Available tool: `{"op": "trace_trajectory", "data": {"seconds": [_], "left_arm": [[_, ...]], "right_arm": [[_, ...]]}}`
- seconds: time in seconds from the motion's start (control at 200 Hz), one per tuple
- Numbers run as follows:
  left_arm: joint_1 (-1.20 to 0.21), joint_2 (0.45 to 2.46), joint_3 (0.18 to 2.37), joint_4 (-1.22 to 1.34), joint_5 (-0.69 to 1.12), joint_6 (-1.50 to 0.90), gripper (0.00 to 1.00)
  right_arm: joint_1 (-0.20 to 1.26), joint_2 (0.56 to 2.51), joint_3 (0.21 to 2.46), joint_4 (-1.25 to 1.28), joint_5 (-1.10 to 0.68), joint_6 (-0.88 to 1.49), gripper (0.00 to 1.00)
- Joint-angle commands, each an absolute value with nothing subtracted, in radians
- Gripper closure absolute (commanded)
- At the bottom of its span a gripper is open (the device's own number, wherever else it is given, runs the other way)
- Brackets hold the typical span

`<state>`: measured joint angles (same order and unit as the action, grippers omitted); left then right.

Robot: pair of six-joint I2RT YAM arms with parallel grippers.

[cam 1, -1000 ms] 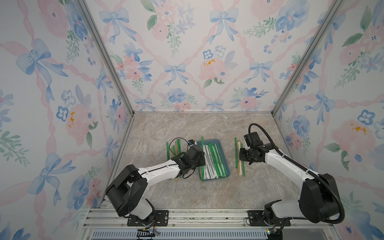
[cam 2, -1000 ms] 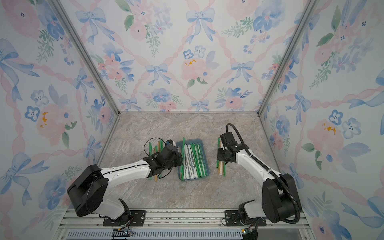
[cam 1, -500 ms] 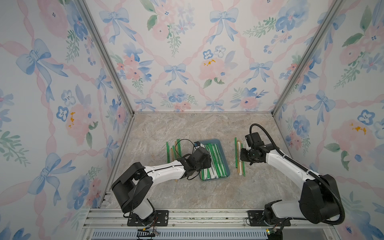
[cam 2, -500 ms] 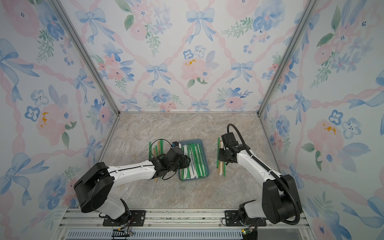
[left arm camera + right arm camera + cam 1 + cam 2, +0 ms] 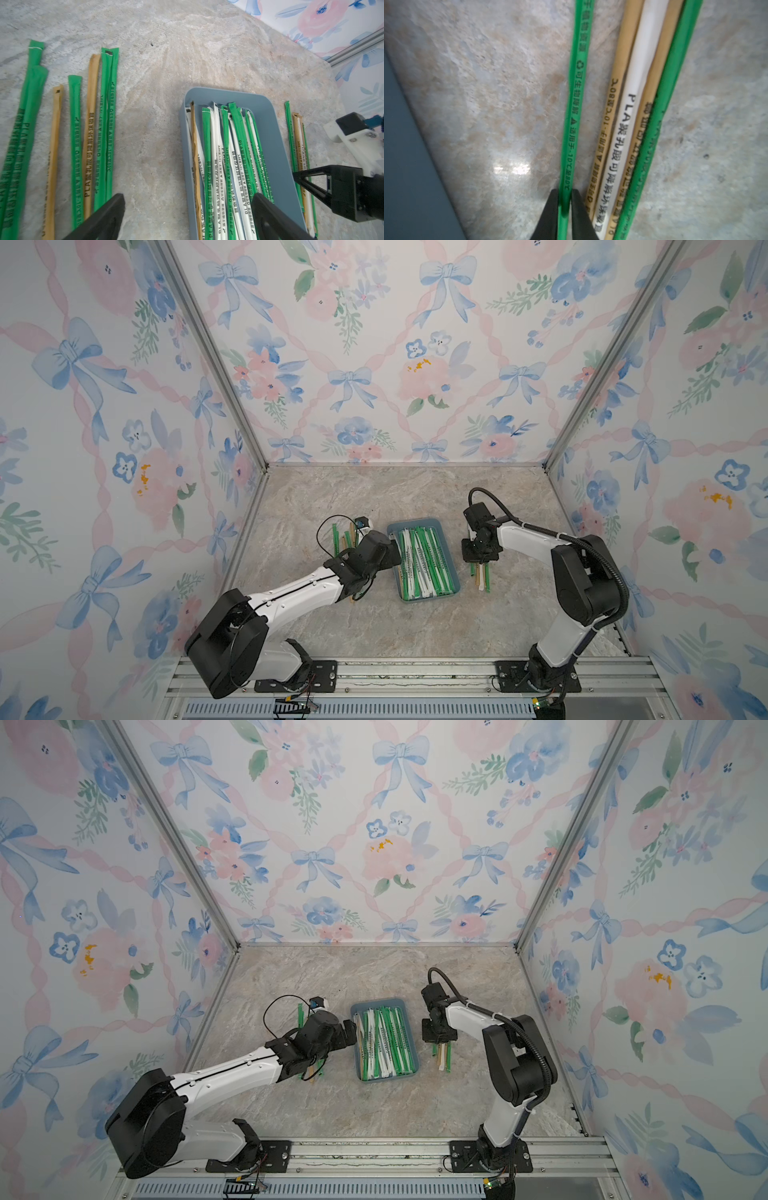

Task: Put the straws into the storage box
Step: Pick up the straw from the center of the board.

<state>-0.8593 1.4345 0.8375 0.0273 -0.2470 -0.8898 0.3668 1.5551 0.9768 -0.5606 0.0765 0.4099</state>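
So the right claw (image 5: 564,200) is closing on a thin green straw (image 5: 575,104), a finger on each side, at the bottom middle of the right wrist view. Just beside it is a bunch (image 5: 629,124) of four more wrapped straws: tan, white with dark print, tan, green. They touch each other and lie flat on the marbled surface (image 5: 488,93). The blue-grey wall of the storage box (image 5: 402,176) fills the lower left corner there, near the bunch but not touching it.

The left claw (image 5: 187,218) is spread wide with nothing in it. In the left wrist view one of its fingers (image 5: 115,204) sits lower left over the ends of a loose row (image 5: 74,135) of green and tan straws on the surface. The other is lower right, over the box.

The box is loaded with packed straws (image 5: 207,155), mostly green and white, lying lengthwise, with one tan along the left wall.

In both top views the box sits in the lower middle of the frame. The left claw is at its left edge and the right claw is off to its right, over the bunch.
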Motion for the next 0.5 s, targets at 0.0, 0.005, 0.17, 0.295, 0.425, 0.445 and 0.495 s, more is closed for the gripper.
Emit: {"op": "trace_trajectory", "data": {"seconds": [0.0, 0.005, 0.17, 0.295, 0.425, 0.445, 0.495], "left_arm": [[-0.837, 1.385, 0.788, 0.019, -0.292, -0.864, 0.02], [-0.836, 1.383, 0.786, 0.019, -0.293, -0.864, 0.02], [-0.803, 1.341, 0.744, 0.018, -0.295, -0.863, 0.02], [-0.795, 1.334, 0.737, 0.012, -0.298, -0.859, 0.02], [-0.789, 1.341, 0.736, 0.005, -0.295, -0.862, 0.02], [-0.788, 1.342, 0.737, 0.002, -0.295, -0.863, 0.02], [-0.786, 1.344, 0.737, -0.001, -0.294, -0.862, 0.02]], "right_arm": [[0.37, 1.594, 1.015, -0.56, 0.1, 0.389, 0.69], [0.369, 1.595, 1.016, -0.561, 0.1, 0.388, 0.69], [0.369, 1.636, 1.029, -0.539, 0.077, 0.38, 0.7], [0.377, 1.65, 1.031, -0.524, 0.072, 0.377, 0.71], [0.377, 1.686, 1.037, -0.527, 0.076, 0.37, 0.71], [0.377, 1.689, 1.037, -0.527, 0.077, 0.37, 0.72], [0.377, 1.696, 1.04, -0.528, 0.078, 0.368, 0.72]]}}
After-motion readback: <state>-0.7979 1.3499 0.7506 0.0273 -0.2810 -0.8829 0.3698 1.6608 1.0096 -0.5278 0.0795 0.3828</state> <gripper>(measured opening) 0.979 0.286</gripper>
